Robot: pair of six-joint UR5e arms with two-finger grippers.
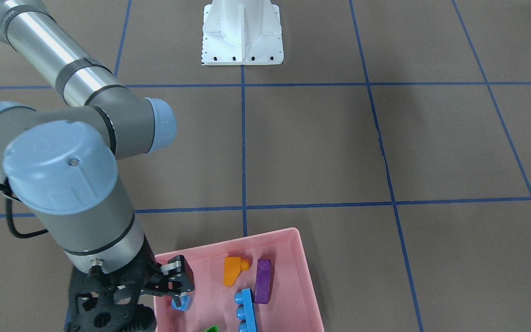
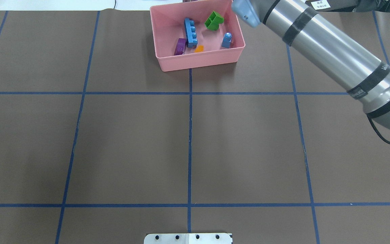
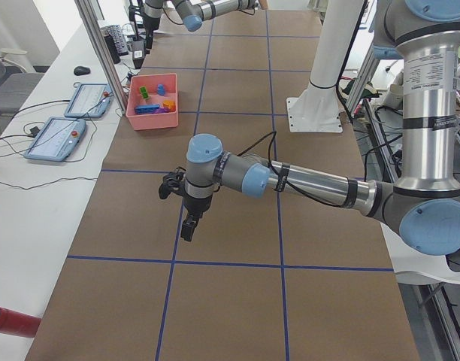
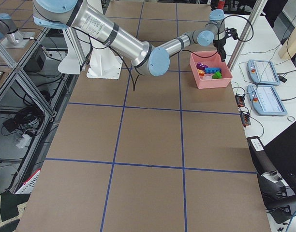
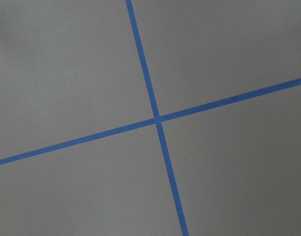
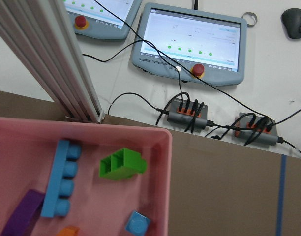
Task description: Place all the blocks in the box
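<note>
All blocks (image 2: 191,32) sit in the box (image 2: 200,62); placing looks done. The right pincer (image 1: 180,295) hangs over it, the left pincer (image 3: 189,224) well apart. I cannot tell either's opening. Next, lift clear.

Overhead, front view — opposed, sharing box (image 2: 198,61)

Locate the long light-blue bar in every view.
Front-facing: long light-blue bar at the bottom edge, centre.
Overhead: top centre.
Exterior left: upper left, far.
Exterior right: upper right.
Left wrist: not in view.
Right wrist: lower left.
Landmark: it lies inside the pink box, next to the purple brick.
</note>
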